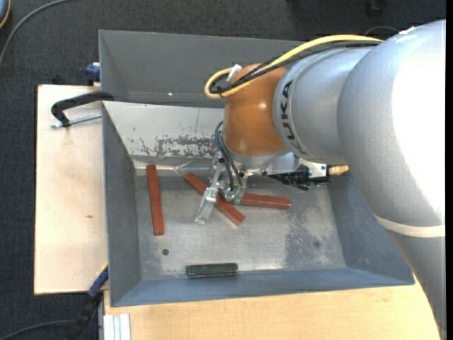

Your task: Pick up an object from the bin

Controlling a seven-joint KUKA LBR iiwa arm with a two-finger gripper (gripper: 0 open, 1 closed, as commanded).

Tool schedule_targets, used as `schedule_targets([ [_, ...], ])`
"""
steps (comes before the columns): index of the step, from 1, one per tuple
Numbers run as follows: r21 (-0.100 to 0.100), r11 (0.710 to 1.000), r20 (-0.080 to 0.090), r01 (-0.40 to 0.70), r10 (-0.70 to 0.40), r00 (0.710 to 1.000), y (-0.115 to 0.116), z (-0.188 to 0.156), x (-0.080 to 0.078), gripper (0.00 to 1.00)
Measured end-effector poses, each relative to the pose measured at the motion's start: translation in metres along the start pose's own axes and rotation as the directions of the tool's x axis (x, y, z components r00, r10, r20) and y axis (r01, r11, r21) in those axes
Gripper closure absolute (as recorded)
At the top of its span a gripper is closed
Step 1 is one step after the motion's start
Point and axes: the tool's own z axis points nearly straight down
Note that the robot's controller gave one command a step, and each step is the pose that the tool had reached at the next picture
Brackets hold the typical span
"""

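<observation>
Grey robot arm (386, 119) over grey metal bin (119, 190): grasp step, likely.
Gripper (221, 193) low at 2 red-brown flat sticks (235, 214) mid-bin; claw opening: cannot tell. Next: clamp 1, lift.

Red stick (269, 202) partly under pincer (216, 202)

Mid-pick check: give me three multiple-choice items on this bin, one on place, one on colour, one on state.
1. The gripper is low over:
A the red sticks at the middle of the bin
B the left wall
C a near corner

2. The bar by the near wall is:
A yellow
B dark
C white

3. The lone red stick at left:
A stands upright
B hangs from the gripper
C lies flat, alone

Key:
1. A, it sits right above the middle sticks.
2. B, it looks nearly black.
3. C, it lies flat on the floor, touching nothing.
</observation>
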Motion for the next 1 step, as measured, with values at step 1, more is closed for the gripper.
schedule_targets([
  [1,0.002,0.991,-0.002,-0.132,0.132,0.991,-0.0093,0.031,-0.0133,0.0],
])
